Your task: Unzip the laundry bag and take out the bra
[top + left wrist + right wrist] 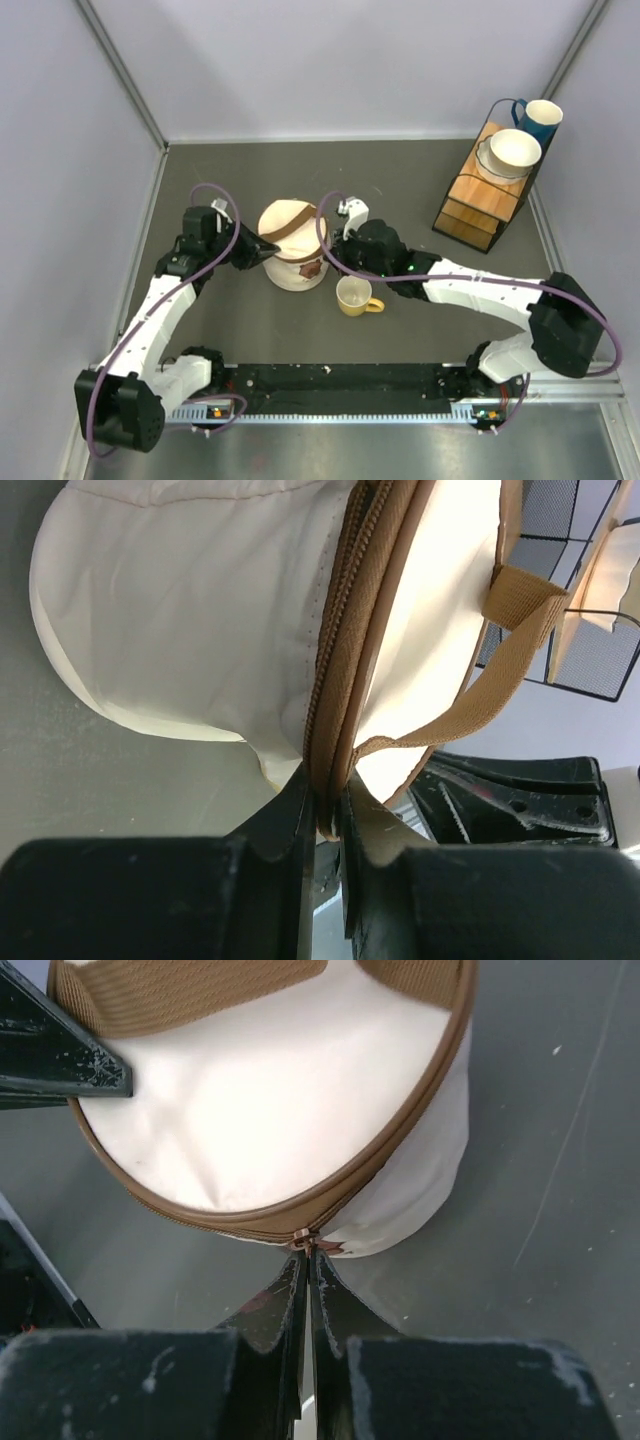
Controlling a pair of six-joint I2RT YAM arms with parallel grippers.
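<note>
At the counter's (400,200) centre, the laundry bag (290,235) is clamped at opposite edges: its left rim is pinched by the left gripper (268,253), and its zipper pull (301,1239) by the right gripper (326,263). Open room is left on the far side. A yellow mug (355,296) is crowded against its near right.

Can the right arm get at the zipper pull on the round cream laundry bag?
Likely yes: the right gripper looks shut on the coppery zipper pull at the brown-rimmed laundry bag; nothing blocks it.
</note>
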